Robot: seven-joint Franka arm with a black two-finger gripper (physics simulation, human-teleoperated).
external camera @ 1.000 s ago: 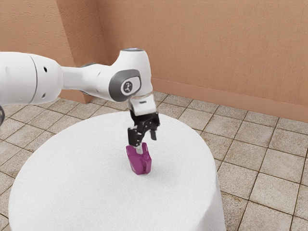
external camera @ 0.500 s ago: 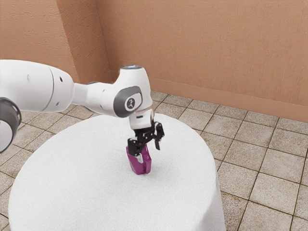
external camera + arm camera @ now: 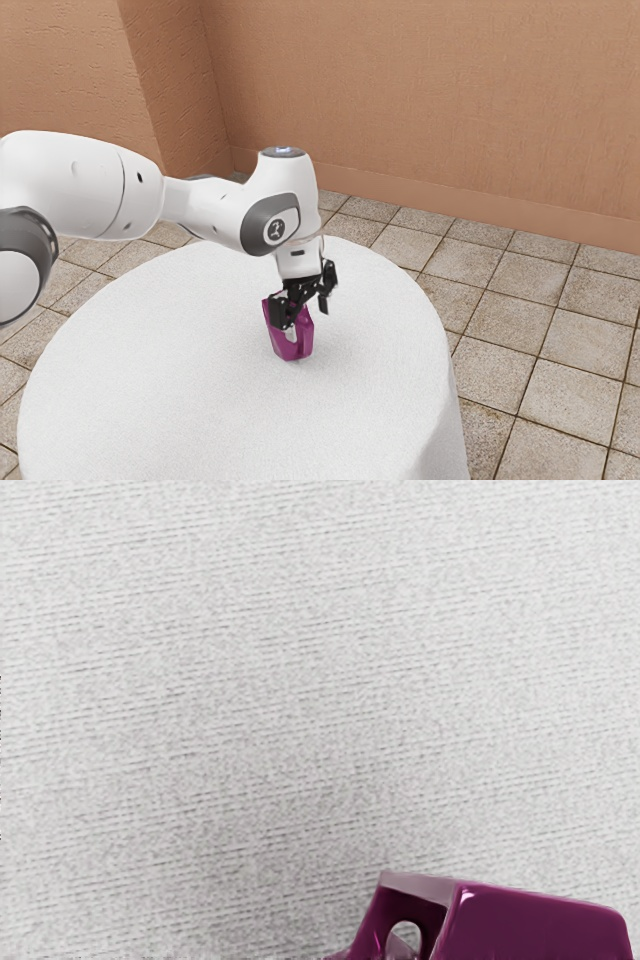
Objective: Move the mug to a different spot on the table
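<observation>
Item 1. Glossy magenta mug with angular, faceted walls (image 3: 290,342): lies on the round table covered in white textured cloth (image 3: 150,400), near the table's middle and a little toward the exterior view's right. Its side rests on the cloth and its open mouth faces sideways. In the wrist view the mug (image 3: 500,925) lies just under the hand, showing a slanted side and a small loop handle with a hole through it, and the white cloth (image 3: 300,680) spreads around it.

Item 2. Black two-finger gripper (image 3: 295,318): points downward at the mug, with its lower part at the mug. Grip state: cannot tell whether it is clamped or released, as the mug's walls hide the contact.

Item 3. White jointed robot arm with grey joint caps (image 3: 200,205): enters from the exterior view's left and bends down over the table.

Item 4. Surroundings: beige stone-tiled floor (image 3: 540,300) and plain terracotta walls (image 3: 450,100).
</observation>
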